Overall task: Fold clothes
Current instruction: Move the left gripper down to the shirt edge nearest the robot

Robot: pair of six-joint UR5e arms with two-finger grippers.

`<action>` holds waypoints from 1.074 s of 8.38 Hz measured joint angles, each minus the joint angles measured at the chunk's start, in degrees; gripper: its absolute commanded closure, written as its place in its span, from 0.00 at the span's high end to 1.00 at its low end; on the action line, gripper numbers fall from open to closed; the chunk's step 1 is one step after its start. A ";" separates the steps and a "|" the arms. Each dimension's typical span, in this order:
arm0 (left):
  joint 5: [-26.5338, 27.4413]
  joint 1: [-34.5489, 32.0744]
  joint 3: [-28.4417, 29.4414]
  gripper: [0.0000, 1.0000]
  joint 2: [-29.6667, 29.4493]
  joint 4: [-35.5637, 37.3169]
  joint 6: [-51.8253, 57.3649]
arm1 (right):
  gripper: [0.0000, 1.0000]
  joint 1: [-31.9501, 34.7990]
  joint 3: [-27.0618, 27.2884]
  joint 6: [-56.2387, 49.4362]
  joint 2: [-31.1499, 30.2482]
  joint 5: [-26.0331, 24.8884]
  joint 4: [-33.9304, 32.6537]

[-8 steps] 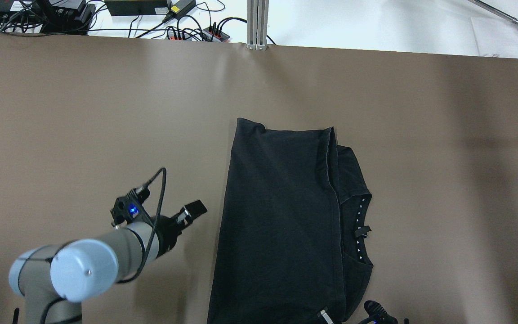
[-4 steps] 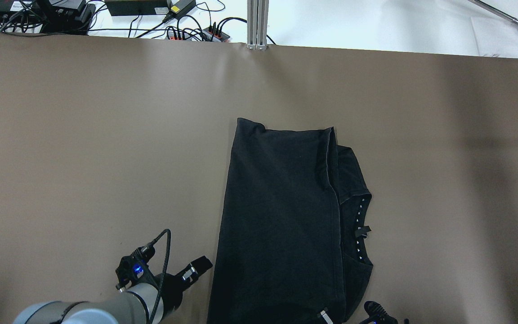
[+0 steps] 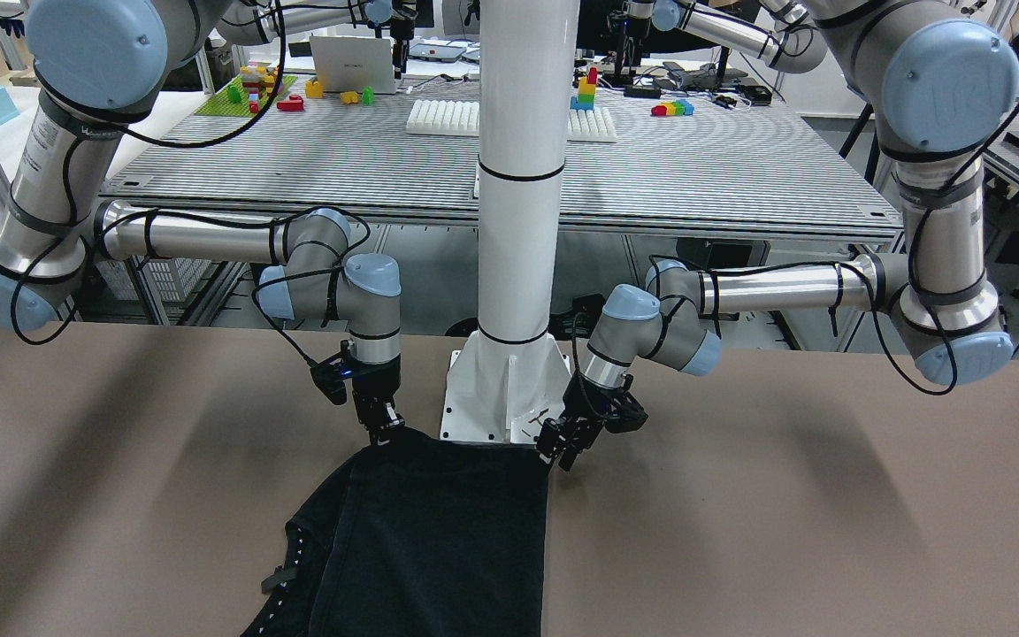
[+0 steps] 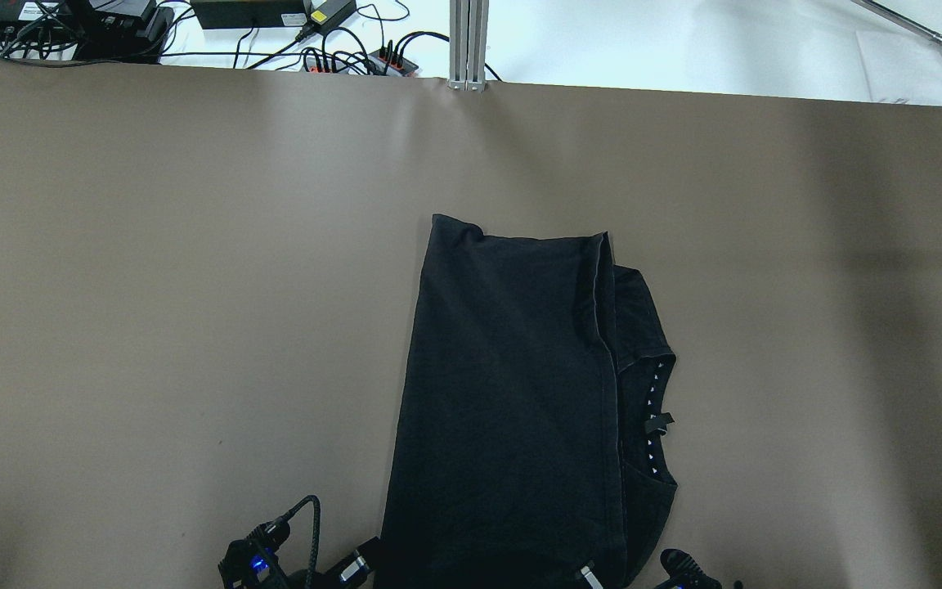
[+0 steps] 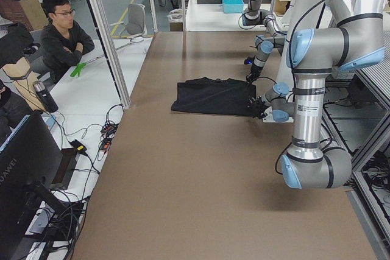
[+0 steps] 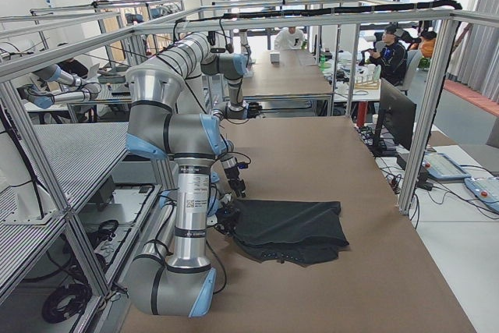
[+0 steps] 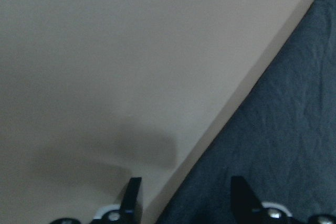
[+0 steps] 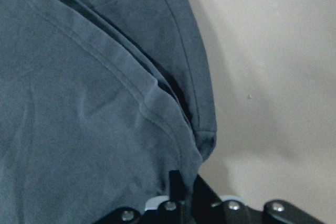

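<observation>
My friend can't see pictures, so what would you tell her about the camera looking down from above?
A black shirt folded into a long strip lies on a brown table, white dots lining its neckline at right. At the bottom edge, the left end effector and right end effector sit at its near corners.

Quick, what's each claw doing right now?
Left claw: open, straddling the black garment's edge.
Right claw: closed on the garment's corner.

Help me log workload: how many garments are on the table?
1. The black garment lies folded lengthwise on the table's robot-side middle, its near corners at the left end effector and right end effector. Anything beneath it is hidden.
</observation>
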 measured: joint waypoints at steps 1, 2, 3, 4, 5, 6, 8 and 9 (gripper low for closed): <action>0.39 0.59 0.62 0.60 -0.15 -0.09 -0.91 | 0.00 0.00 0.00 0.00 0.10 -0.03 0.00; 0.56 0.96 0.92 0.56 -0.28 -0.21 -1.68 | 0.00 0.00 0.00 0.00 0.18 -0.04 0.00; 0.63 1.13 1.05 0.52 -0.45 -0.37 -2.11 | 0.00 -0.01 0.01 0.00 0.19 -0.06 0.00; 0.63 1.20 1.08 0.34 -0.75 -0.57 -2.29 | 0.00 -0.01 0.01 0.00 0.23 -0.09 0.00; 0.61 1.21 1.01 0.03 -1.01 -0.69 -2.39 | 0.00 0.00 0.01 0.00 0.21 -0.12 0.00; 0.56 1.21 0.86 0.00 -1.28 -0.74 -2.43 | 0.00 0.02 0.05 0.00 0.12 -0.14 0.00; 0.44 1.12 0.58 0.00 -1.36 -0.77 -2.42 | 0.00 0.07 0.10 0.00 0.02 -0.20 0.00; 0.35 1.02 0.47 0.00 -1.21 -0.78 -2.39 | 0.00 0.07 0.24 0.00 -0.04 -0.22 0.00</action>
